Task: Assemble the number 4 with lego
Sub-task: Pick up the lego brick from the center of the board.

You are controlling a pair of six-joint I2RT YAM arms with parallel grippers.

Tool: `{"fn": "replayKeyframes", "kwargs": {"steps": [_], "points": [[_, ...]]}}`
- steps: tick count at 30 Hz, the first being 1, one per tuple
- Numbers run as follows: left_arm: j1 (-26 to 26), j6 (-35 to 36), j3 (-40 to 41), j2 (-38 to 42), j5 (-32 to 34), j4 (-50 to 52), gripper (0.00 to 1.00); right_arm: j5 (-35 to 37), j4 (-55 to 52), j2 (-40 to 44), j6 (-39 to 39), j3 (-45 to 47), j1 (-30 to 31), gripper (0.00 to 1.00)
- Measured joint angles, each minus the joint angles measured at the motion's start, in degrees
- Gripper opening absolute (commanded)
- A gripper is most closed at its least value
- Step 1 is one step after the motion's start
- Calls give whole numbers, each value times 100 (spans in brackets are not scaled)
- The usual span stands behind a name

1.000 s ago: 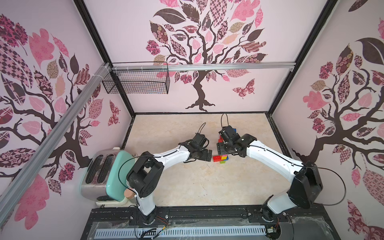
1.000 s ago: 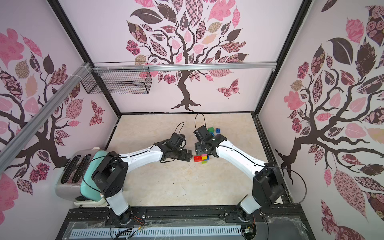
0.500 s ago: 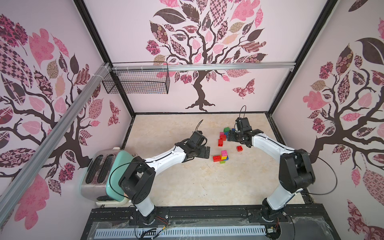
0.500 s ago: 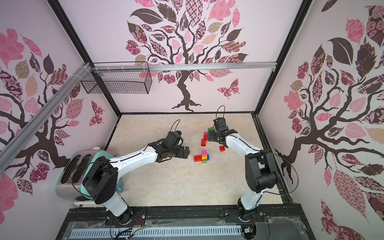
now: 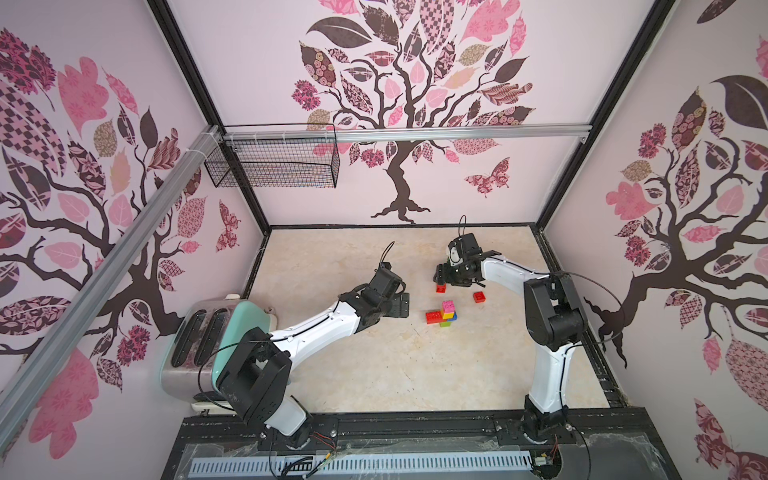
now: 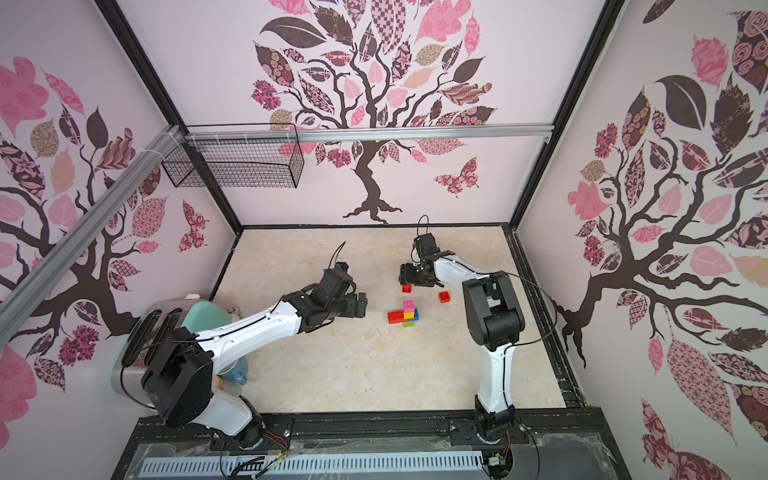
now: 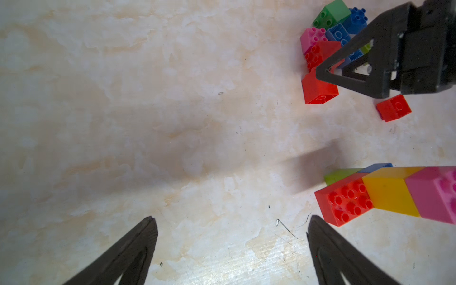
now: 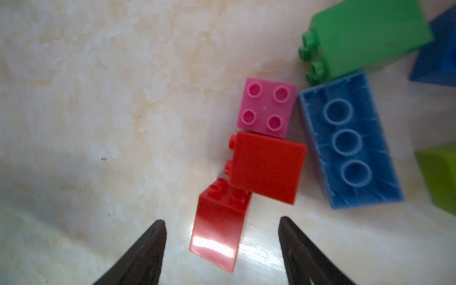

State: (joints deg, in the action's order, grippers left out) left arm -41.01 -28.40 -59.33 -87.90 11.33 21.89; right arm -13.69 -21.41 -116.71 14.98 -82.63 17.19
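A joined lego piece [image 5: 442,314] of red, yellow, pink, blue and lime bricks lies mid-table, also in the left wrist view [image 7: 389,195]. My left gripper [image 5: 401,305] [image 7: 232,227] stands open and empty just left of it. My right gripper [image 5: 442,276] [image 8: 222,220] is open, its fingers on either side of a red brick [image 8: 219,229] [image 5: 441,287] without touching it. That brick lies at the near edge of a loose pile: another red brick [image 8: 266,166], a pink brick [image 8: 267,107], an upturned blue brick [image 8: 350,140], a green brick [image 8: 365,37].
One loose red brick [image 5: 478,297] lies right of the pile, near the right arm. A toaster [image 5: 195,336] stands at the table's left edge by the left arm's base. A wire basket [image 5: 274,166] hangs on the back wall rail.
My right gripper left the joined piece, swung back to the loose pile and came down over the red brick. My left gripper drew back a little to the left, still open.
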Motion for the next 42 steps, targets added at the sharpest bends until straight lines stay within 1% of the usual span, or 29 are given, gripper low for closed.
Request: {"fn": "replayKeyframes", "kwargs": {"steps": [6, 10, 13, 17, 23, 29, 35, 42], "points": [[0, -20, 44, 0, 48, 0, 98, -374, -179, -463, -11, -490, 120, 71], [0, -20, 44, 0, 63, 0, 98, -365, -358, -730, -48, -935, 315, 70], [0, -17, 44, 0, 70, 0, 98, -256, -470, -820, -94, -1088, 426, 70], [0, -11, 50, 0, 109, -2, 98, 17, -688, -822, -245, -1082, 549, 70], [0, -9, 111, 0, 131, -11, 98, 332, -833, -809, -667, -1056, 551, 70], [0, -11, 144, 0, 133, -39, 98, 457, -922, -807, -984, -1040, 551, 59], [0, -13, 184, 2, 149, -46, 98, 522, -960, -796, -1169, -1023, 553, 60], [0, -13, 201, 2, 146, -72, 98, 612, -966, -708, -1408, -881, 553, 58]]}}
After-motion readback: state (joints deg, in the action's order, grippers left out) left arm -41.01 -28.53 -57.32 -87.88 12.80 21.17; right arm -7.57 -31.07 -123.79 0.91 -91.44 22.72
